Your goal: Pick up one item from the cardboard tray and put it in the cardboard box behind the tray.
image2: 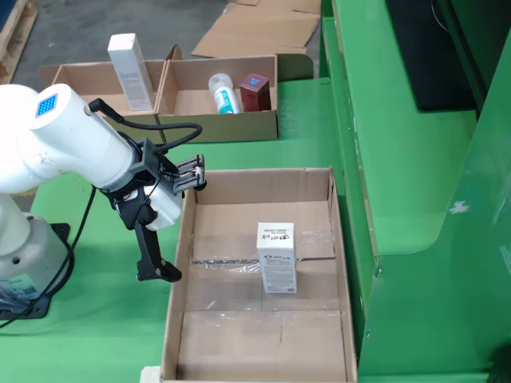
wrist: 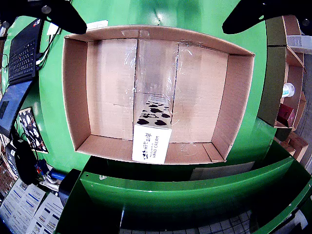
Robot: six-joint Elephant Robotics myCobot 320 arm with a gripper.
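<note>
A white hand cream carton with black cow spots (wrist: 153,131) stands upright on the floor of the large open cardboard box (wrist: 78,97). In the still view the carton (image2: 276,257) is near the middle of the box (image2: 339,263). My gripper (wrist: 155,24) is open and empty, and its black fingers (wrist: 66,14) show at the top corners of the wrist view. In the still view the gripper (image2: 182,229) hangs at the box's left wall, apart from the carton. The cardboard tray (image2: 219,128) beyond the box holds a tall white carton (image2: 131,70), a white bottle (image2: 224,92) and a dark red box (image2: 255,91).
The white arm (image2: 72,148) and its base (image2: 28,255) stand left of the box. A raised green ledge (image2: 399,159) runs along the box's right side. In the wrist view a laptop (wrist: 22,48) and papers (wrist: 29,209) lie at the left, and cardboard shelving (wrist: 292,97) stands at the right.
</note>
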